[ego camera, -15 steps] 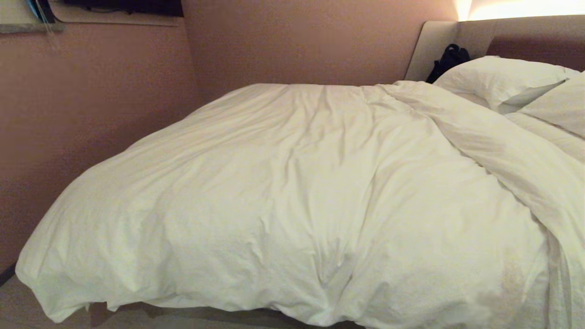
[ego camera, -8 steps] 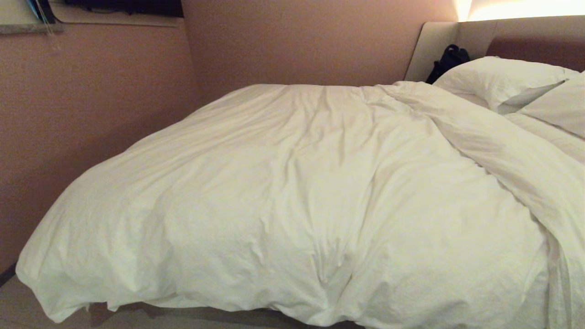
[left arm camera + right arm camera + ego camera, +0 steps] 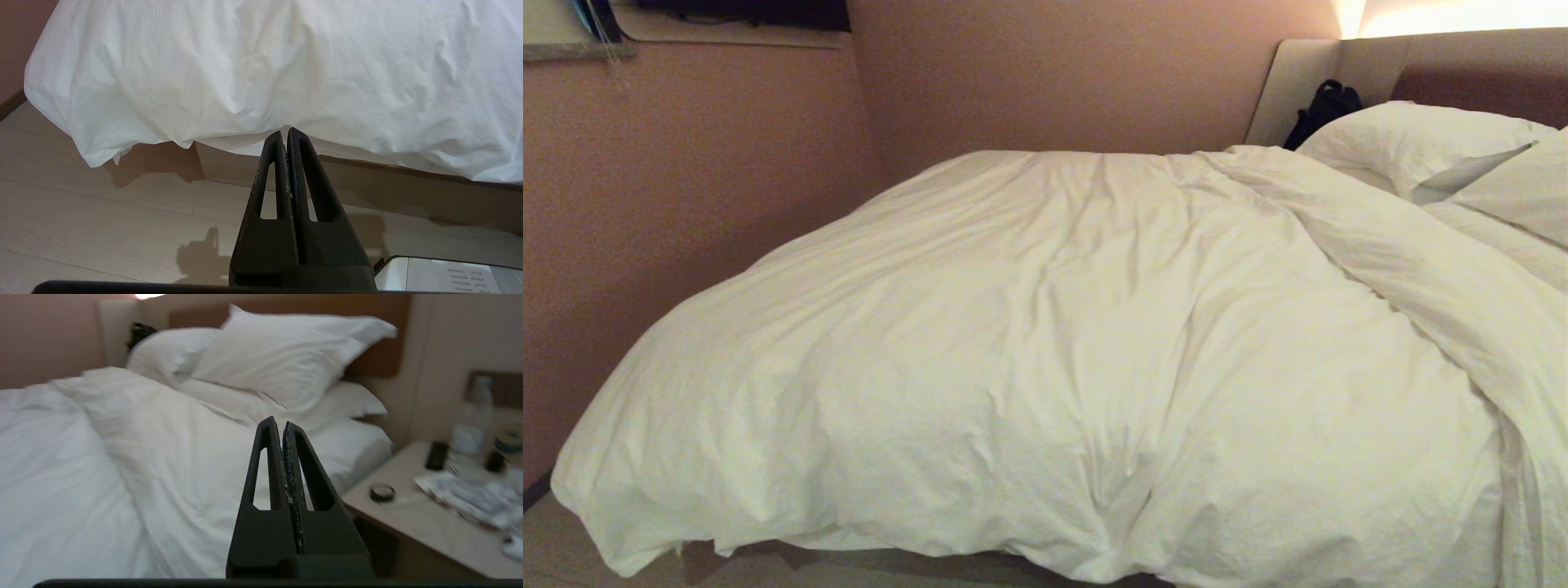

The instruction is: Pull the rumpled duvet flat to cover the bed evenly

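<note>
The puffy white duvet (image 3: 1045,343) lies spread over most of the bed (image 3: 392,192), creased, with a thick ridge (image 3: 1421,269) running from the headboard side toward the near right. Its near edge (image 3: 163,122) hangs over the beige bed base above the floor. Neither arm shows in the head view. My left gripper (image 3: 285,131) is shut and empty, low in front of the overhanging edge, apart from it. The right gripper (image 3: 277,423) is shut with nothing in it, raised at the bed's right side and pointing toward the pillows (image 3: 282,355).
Plump white pillows (image 3: 1413,139) lean on the padded headboard (image 3: 1462,65), with a black bag (image 3: 1327,106) beside them. A pink wall (image 3: 686,188) runs along the bed's far side. A bedside table (image 3: 441,506) with a bottle (image 3: 470,420) and small items stands at the right. Pale floor (image 3: 102,220) lies below.
The duvet and bed look the same across the head views; a faint blur at the lower right edge one second ago is gone.
</note>
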Tool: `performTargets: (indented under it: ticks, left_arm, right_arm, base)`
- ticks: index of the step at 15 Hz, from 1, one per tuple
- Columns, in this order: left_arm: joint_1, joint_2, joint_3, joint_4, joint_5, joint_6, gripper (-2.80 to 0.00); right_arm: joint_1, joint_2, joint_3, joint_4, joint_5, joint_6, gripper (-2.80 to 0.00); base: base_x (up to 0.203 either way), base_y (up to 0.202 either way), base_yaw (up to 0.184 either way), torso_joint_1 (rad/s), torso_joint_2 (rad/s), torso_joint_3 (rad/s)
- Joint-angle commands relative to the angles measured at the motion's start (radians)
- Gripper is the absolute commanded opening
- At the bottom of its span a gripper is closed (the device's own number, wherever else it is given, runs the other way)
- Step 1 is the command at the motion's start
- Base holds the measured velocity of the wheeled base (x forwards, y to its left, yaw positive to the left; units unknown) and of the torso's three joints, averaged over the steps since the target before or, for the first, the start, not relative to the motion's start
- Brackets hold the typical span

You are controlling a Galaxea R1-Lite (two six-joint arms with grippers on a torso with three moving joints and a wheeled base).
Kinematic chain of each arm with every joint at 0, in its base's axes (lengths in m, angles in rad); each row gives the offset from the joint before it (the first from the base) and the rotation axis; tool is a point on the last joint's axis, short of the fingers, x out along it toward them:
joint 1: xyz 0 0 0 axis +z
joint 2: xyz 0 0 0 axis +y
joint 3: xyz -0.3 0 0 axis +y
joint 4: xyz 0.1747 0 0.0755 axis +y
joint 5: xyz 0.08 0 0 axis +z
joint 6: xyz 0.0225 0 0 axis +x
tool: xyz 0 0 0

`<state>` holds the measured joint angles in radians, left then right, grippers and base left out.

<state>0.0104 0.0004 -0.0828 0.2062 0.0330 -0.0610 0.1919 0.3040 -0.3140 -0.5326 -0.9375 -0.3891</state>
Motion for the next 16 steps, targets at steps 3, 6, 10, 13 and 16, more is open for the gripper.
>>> performTargets:
  ticks: [3, 6, 10, 13, 16]
  left_arm:
    - [0.0, 0.0, 0.0, 0.001, 0.001, 0.0, -2.8]
    - [0.0, 0.0, 0.0, 0.001, 0.001, 0.0, -2.8]
    - [0.0, 0.0, 0.0, 0.001, 0.001, 0.0, -2.8]
    - [0.0, 0.0, 0.0, 0.001, 0.001, 0.0, -2.8]
    - [0.0, 0.0, 0.0, 0.001, 0.001, 0.0, -2.8]
  right_arm:
    - [-0.07, -0.02, 0.005, -0.015, -0.104, 0.004, -2.8]
    - [-0.149, -0.037, -0.006, 0.021, -0.108, 0.005, -2.8]
    - [-0.202, -0.147, 0.056, 0.045, -0.099, 0.018, -2.8]
    - [-0.196, -0.271, 0.068, 0.097, 0.089, 0.026, -2.8]
    - [-0.195, -0.303, 0.063, 0.261, 0.327, 0.161, -2.8]
  base:
    - [0.0, 0.0, 0.0, 0.0, 0.0, 0.0]
    - [0.0, 0.0, 0.0, 0.0, 0.0, 0.0]
    - [0.0, 0.0, 0.0, 0.0, 0.0, 0.0]
    - [0.0, 0.0, 0.0, 0.0, 0.0, 0.0]
    - [0.0, 0.0, 0.0, 0.0, 0.0, 0.0]
